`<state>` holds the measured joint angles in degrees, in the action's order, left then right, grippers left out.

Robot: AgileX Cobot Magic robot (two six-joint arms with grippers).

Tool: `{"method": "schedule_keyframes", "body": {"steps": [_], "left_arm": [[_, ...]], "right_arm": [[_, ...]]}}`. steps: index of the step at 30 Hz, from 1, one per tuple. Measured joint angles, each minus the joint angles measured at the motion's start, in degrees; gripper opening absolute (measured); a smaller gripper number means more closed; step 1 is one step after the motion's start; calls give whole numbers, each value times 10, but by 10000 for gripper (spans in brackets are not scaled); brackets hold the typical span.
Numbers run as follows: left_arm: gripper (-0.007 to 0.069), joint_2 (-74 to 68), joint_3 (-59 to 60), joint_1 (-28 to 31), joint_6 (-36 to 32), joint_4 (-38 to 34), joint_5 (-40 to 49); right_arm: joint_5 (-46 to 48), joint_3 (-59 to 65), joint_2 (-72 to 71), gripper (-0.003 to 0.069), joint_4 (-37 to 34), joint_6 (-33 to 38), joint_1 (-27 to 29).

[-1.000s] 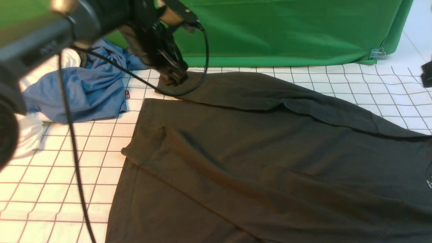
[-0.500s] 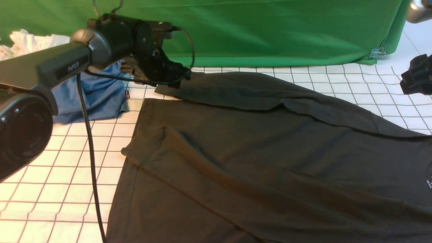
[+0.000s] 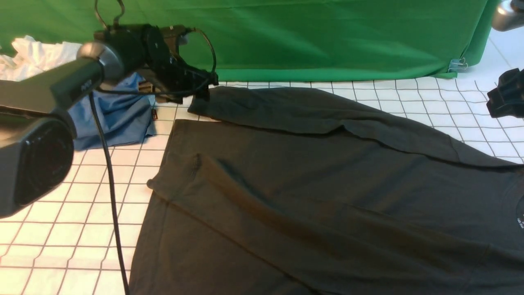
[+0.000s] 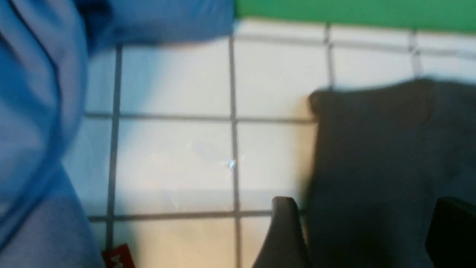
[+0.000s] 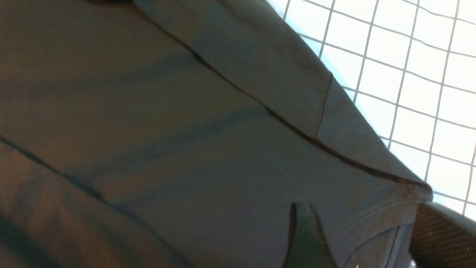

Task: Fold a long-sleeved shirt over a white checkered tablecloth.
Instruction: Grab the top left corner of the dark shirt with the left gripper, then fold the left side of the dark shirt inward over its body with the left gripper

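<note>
Black shirt flat on the checked tablecloth, jaws spread at each end
On the left, our left gripper stands with fingers wide apart over the sleeve cuff, pinching nothing; whether it touches the fabric we cannot tell. The shirt is soft, matt, lightly creased. On the right, our right gripper hangs less widely spread above the shoulder seam

Nothing legible to us; white lettering on the long-sleeved shirt too small; red tag on the blue shirt blurred.
</note>
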<state>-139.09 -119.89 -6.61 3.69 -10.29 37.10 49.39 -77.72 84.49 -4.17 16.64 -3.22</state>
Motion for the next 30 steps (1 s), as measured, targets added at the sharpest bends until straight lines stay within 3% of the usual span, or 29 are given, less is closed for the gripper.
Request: {"method": "schedule_keyframes", "body": {"steps": [5,8,15,17,30], "left_arm": [[420,-8,-2,0,-8,-8,-2],[333,-9,-2,0,-29,-20,-2],[32,-11,-3,-2,-97,-58,12],[-10,-12,-12,-2,-102,-58,24],[-33,40,-197,-2,-129,-26,204]], "right_arm": [[0,0,0,410,0,0,0],[0,0,0,410,0,0,0],[0,0,0,410,0,1,0],[0,0,0,410,0,1,0],[-13,0,0,410,1,23,0]]}}
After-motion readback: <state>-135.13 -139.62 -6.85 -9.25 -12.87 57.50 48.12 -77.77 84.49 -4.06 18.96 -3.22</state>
